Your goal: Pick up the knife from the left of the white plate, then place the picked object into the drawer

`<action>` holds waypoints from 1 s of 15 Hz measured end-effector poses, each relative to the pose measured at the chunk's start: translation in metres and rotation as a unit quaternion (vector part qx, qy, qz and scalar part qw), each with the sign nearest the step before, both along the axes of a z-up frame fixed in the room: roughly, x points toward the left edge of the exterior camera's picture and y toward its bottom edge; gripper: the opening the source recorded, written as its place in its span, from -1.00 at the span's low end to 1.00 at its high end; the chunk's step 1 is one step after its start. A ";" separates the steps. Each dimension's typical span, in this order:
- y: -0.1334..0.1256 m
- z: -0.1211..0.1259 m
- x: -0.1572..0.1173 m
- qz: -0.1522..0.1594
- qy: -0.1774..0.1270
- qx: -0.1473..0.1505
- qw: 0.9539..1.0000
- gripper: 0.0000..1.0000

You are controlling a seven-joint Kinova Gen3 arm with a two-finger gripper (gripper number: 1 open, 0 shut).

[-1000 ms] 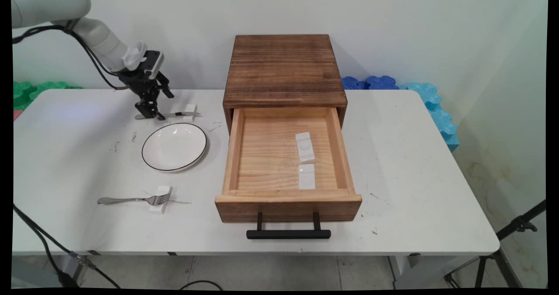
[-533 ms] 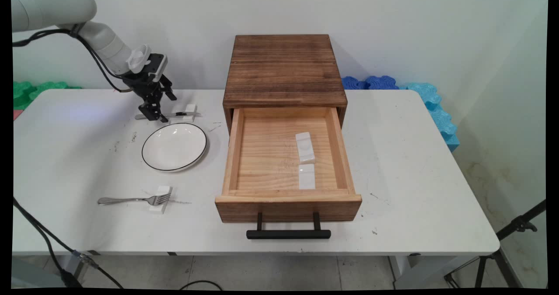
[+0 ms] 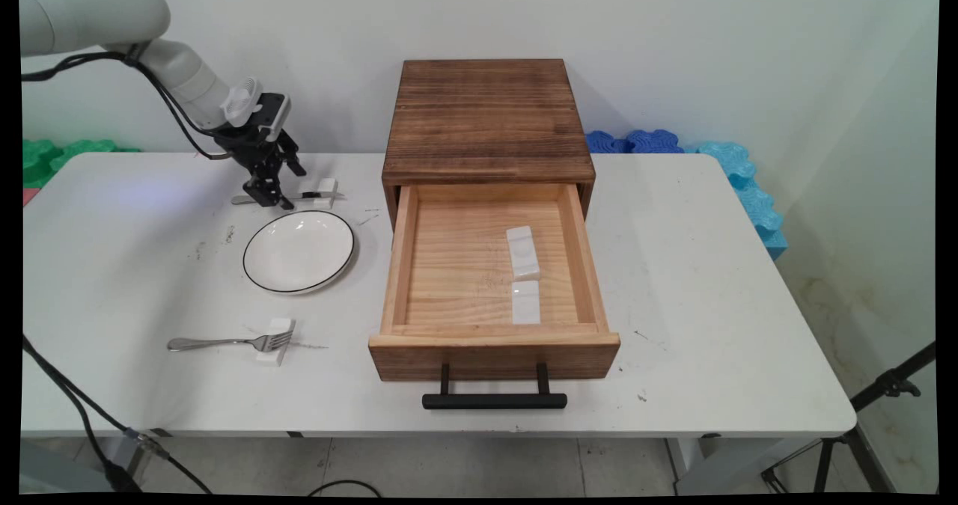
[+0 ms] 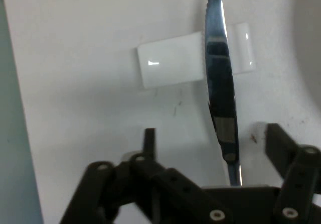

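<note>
A white tabletop (image 3: 711, 325) with rounded corners, scuffed and speckled in places, stands against a plain white wall (image 3: 673, 49). Green foam blocks (image 3: 52, 155) lie behind its far left edge; blue foam blocks (image 3: 700, 153) run along the far right. Pale tiled floor (image 3: 464, 467) shows beneath. A black tripod (image 3: 868, 423) stands at lower right.

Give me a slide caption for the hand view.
Open tool straddling a knife that rests across a white rest.

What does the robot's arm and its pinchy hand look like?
The arm is smooth, white and tube-shaped, with black cables hanging along it. At its end sits a black gripper with two thin fingers on jointed metal links.
</note>
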State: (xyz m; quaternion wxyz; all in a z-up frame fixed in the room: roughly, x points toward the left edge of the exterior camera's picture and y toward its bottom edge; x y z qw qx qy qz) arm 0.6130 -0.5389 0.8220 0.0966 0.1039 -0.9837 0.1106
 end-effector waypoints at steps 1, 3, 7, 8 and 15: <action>0.000 0.000 0.000 0.001 0.000 0.000 1.000 -1.00; 0.000 0.000 -0.001 0.001 0.001 -0.001 1.000 -1.00; 0.001 0.001 -0.001 0.002 0.001 -0.001 1.000 -1.00; 0.002 0.001 -0.001 0.002 0.001 0.000 1.000 -1.00; 0.007 0.003 0.001 0.002 0.002 0.001 1.000 -1.00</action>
